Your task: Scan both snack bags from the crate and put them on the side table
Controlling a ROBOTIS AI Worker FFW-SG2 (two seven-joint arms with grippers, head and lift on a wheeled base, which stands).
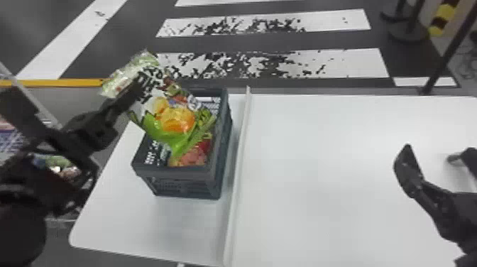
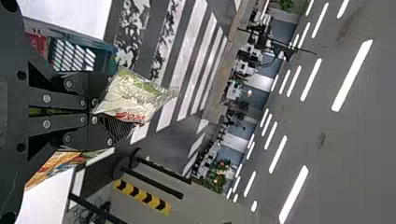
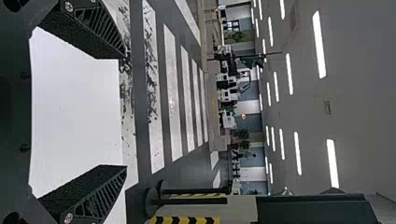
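Starting at lower right of head view: seeing right gripper (image 1: 429, 154) at right edge, spreading wide, holding nothing, hanging over white tabletop (image 1: 319, 170). Risking a bump only if sweeping low across there.

Going left: finding crate (image 1: 188, 174) left of centre, sitting beside raised divider strip (image 1: 238, 159). Noting green-and-orange packet (image 1: 177, 122) sticking across crate opening, overlapping its left rim, above red-and-pink packet (image 1: 195, 154). Seeing it hanging from the left grip. Likely dragging on the rim and peeling out during a sideways move.

Further up, upper left: seeing left gripper (image 1: 136, 87) closing narrow on white-and-green snack bag (image 1: 129, 72), bulging out past fingertips. Judging as mid-task, bag out of crate, scan or placing probably coming next. Likely losing hold if turning fast, from pinching slick, crinkly film. Possibly missing the scan too, from creasing or covering the code.

Farthest, top of frame: seeing striped floor (image 1: 319, 41). Possibly ending up there if letting go early, from holding the bag out near the table's far edge.
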